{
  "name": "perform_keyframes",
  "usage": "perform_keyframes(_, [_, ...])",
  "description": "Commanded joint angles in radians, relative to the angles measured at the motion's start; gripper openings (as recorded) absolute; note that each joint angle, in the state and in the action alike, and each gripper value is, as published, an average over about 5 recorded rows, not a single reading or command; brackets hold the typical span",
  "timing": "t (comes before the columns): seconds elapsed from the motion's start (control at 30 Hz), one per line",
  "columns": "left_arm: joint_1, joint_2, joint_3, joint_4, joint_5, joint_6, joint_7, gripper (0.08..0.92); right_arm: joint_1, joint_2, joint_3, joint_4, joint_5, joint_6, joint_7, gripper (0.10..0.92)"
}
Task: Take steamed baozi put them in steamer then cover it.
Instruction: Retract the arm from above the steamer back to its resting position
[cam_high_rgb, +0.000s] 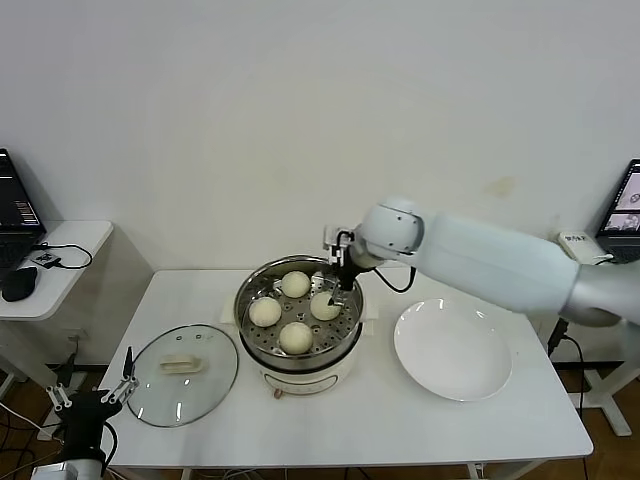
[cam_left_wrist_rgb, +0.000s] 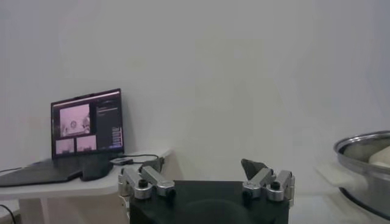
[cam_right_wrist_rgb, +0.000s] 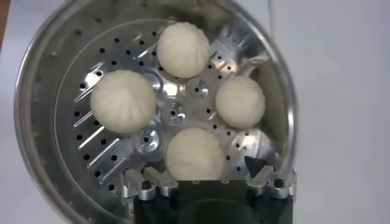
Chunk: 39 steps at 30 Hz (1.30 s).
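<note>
All four cream-white baozi lie on the perforated tray of the steel steamer (cam_high_rgb: 245, 300): one at the back (cam_high_rgb: 295, 284), one at the left (cam_high_rgb: 265, 312), one at the front (cam_high_rgb: 296, 337), one at the right (cam_high_rgb: 322, 306). My right gripper (cam_high_rgb: 335, 295) hangs open just above the right baozi (cam_right_wrist_rgb: 195, 153), its fingers spread wider than the bun and not touching it. The right wrist view shows all four. The glass cover (cam_high_rgb: 183, 374) lies flat on the table left of the steamer. My left gripper (cam_high_rgb: 95, 395) is parked high at the table's left, open and empty.
A white round plate (cam_high_rgb: 452, 350) sits right of the steamer. A side table with a laptop (cam_left_wrist_rgb: 85, 131) stands at the far left. The steamer's rim (cam_left_wrist_rgb: 365, 152) shows at the edge of the left wrist view.
</note>
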<state>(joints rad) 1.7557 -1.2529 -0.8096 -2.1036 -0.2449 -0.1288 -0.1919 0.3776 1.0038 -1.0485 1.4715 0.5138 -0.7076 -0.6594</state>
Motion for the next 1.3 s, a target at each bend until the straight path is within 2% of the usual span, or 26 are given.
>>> perform_keyframes(0.03, [-0.003, 0.001, 0.003, 0.013, 0.006, 0.001, -0.004, 0.823, -0.275, -0.312, 0.277, 0.270, 0.199, 0.192, 0.498, 0.823])
perform_keyframes(0.13, [-0.006, 0.002, 0.004, 0.022, 0.011, -0.001, -0.007, 0.823, -0.484, -0.403, 0.429, 0.298, 0.150, 0.363, 0.598, 0.823])
perform_keyframes(0.27, [-0.008, 0.000, 0.006, 0.030, 0.026, -0.018, -0.004, 0.823, -0.854, -0.447, 0.782, 0.311, 0.085, 0.553, 0.637, 0.823])
perform_keyframes(0.37, [-0.008, -0.005, 0.015, 0.038, 0.037, -0.027, -0.008, 0.823, -1.154, -0.404, 1.103, 0.323, 0.030, 0.663, 0.626, 0.823])
perform_keyframes(0.5, [-0.014, -0.004, 0.035, 0.060, 0.066, -0.028, -0.026, 0.823, -1.474, -0.262, 1.435, 0.344, -0.075, 0.766, 0.571, 0.823])
perform_keyframes(0.73, [-0.058, 0.039, 0.076, 0.137, 0.368, 0.072, -0.091, 0.823, -1.795, 0.017, 1.776, 0.364, -0.130, 0.863, 0.469, 0.823])
perform_keyframes(0.87, [-0.112, 0.079, 0.046, 0.228, 0.704, 0.022, -0.071, 0.823, -1.911, 0.136, 1.872, 0.392, -0.095, 0.877, 0.438, 0.823])
perform_keyframes(1.1, [-0.206, 0.163, 0.021, 0.443, 1.181, -0.075, -0.010, 0.823, -2.032, 0.211, 1.958, 0.434, -0.103, 0.874, 0.430, 0.823])
perform_keyframes(1.3, [-0.256, 0.151, 0.045, 0.507, 1.394, -0.080, 0.021, 0.823, -2.067, 0.249, 1.992, 0.437, -0.133, 0.881, 0.429, 0.823])
